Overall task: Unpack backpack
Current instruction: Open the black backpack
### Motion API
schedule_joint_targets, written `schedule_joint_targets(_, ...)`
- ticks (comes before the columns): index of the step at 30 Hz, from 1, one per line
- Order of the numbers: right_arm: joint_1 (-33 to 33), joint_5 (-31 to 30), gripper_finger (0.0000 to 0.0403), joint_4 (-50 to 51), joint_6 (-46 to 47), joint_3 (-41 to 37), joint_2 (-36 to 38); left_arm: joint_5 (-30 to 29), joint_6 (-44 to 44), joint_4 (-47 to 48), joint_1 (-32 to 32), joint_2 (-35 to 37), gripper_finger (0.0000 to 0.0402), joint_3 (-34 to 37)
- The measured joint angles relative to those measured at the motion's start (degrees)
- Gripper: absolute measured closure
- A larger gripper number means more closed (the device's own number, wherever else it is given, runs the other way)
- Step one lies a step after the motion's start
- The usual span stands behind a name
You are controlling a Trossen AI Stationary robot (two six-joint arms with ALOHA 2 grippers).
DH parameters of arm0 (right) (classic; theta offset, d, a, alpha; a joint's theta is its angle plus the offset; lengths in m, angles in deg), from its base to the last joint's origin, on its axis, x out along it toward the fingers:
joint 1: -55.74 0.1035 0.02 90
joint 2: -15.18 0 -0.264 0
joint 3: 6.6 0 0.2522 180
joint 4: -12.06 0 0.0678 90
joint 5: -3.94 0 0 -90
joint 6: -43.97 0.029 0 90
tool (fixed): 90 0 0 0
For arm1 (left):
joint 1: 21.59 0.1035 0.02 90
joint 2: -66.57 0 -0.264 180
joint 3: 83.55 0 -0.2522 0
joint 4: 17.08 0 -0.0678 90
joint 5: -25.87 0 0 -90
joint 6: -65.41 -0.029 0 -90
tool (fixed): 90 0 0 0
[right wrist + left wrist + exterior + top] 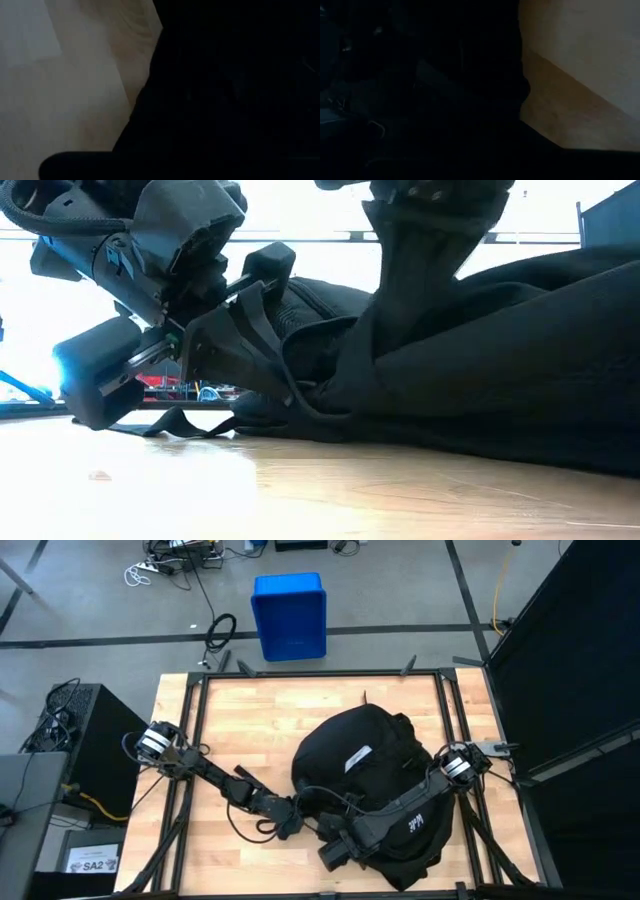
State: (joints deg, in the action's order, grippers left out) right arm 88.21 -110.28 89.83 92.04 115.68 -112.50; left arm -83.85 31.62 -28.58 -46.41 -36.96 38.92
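Note:
The black backpack (375,775) lies flat on the wooden table (250,720), its white label (358,758) facing up. My left gripper (288,820) reaches in from the table's left to the backpack's near left edge and is shut on its fabric. My right gripper (335,852) comes from the right across the backpack's near part and points steeply down, shut among the dark folds. In the low view the left gripper (255,285) slants toward the backpack (500,370), and the right arm (415,250) comes down from above. Both wrist views show only dark fabric beside bare wood. My left gripper holds a raised fold of fabric with a strap (262,330) at the backpack's near left edge, slanting down from the table's left. The fold stands off the table while the rest of the backpack lies on it. My right gripper meets the backpack's fabric (385,340) from above. The fabric rises toward it like a tent. The fingertips are hidden in the dark folds, so which part they have cannot be told.
A blue plastic bin (290,615) stands on the floor beyond the table's far edge. Bare wood lies to the backpack's left and far side. A black frame runs around the table's edges (320,673). Loose straps (190,423) trail on the table near the left gripper.

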Motion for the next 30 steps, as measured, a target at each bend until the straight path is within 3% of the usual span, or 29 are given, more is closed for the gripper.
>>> schedule_joint_targets(5, 1.55, 1.01, 0.0403, 2.11, 4.02, 0.12, 0.02, -0.7, -0.02, 0.4, 0.0, 0.0, 0.0402, 0.0)
schedule_joint_targets(9, 2.89, 4.01, 0.0403, 3.94, 6.81, 0.12, 0.15, -4.58, -0.23, 3.67, 0.01, 0.96, 0.0402, 0.1)
schedule_joint_targets(14, 4.99, 6.56, 0.0402, 7.38, 11.4, 0.15, 0.2, -7.7, 2.35, 10.96, 1.21, 5.11, 0.0402, 0.37)
schedule_joint_targets(19, 7.11, 6.63, 0.0402, 8.74, 15.14, 0.15, 0.69, -8.15, 2.76, 11.35, 3.08, 9.88, 0.0402, 3.61)
schedule_joint_targets(30, 8.75, -3.19, 0.0402, 7.15, 15.36, 0.15, 3.09, -6.22, 8.61, 11.34, 9.46, 19.99, 0.0401, 13.57)
